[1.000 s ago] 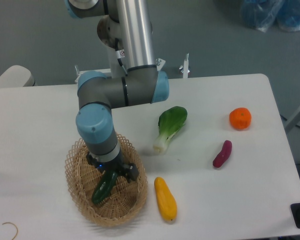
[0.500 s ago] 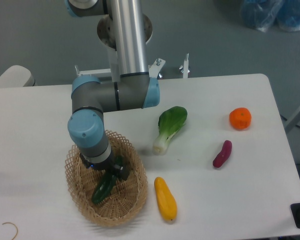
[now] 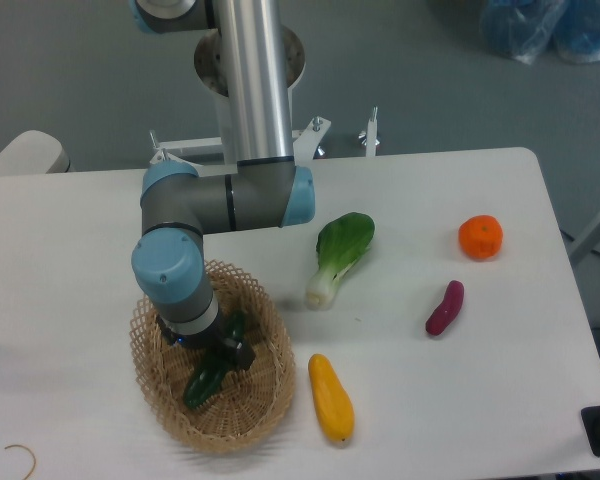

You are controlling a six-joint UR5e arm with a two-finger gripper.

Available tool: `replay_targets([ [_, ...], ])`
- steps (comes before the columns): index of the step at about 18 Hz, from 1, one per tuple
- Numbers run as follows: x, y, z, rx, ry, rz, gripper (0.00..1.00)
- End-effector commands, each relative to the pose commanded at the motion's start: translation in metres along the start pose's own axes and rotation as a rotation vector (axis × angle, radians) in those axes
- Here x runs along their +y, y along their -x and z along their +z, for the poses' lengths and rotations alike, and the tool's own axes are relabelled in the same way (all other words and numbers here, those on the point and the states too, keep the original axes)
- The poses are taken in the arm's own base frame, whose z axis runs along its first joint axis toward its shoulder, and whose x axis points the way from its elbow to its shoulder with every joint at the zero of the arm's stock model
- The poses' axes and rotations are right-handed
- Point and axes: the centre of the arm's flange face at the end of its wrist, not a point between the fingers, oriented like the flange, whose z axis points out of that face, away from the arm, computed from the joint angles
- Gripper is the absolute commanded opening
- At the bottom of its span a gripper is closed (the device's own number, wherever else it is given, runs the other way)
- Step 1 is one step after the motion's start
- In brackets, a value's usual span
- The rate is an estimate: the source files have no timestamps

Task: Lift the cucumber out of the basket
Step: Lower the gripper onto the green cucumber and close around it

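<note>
cucumber not yet lifted from basket

the basket [image 3: 160, 395] is entered by the gripper [image 3: 218, 350], which is placed over the middle of the cucumber [image 3: 204, 378]; the jaws are open. the cucumber is seen lying inside; lifting remains.

floor [image 3: 80, 80]: grey | table [image 3: 460, 400]: white | plastic bags [image 3: 550, 25]: blue, top right

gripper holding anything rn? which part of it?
No, nothing. The gripper is down in the basket at the cucumber's middle, but the jaws are open, and the cucumber lies in the basket, not lifted.
</note>
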Motion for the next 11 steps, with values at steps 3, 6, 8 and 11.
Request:
replay_targets([
  [3, 0.0000, 0.0000, 0.0000, 0.000, 0.000, 0.003, 0.57],
  [6, -0.0004, 0.0004, -0.0016, -0.002, -0.003, 0.004, 0.45],
  [8, -0.0011, 0.0010, -0.0027, -0.003, -0.004, 0.004, 0.36],
  [11, -0.0037, 0.0031, -0.0076, -0.009, -0.014, 0.011, 0.33],
])
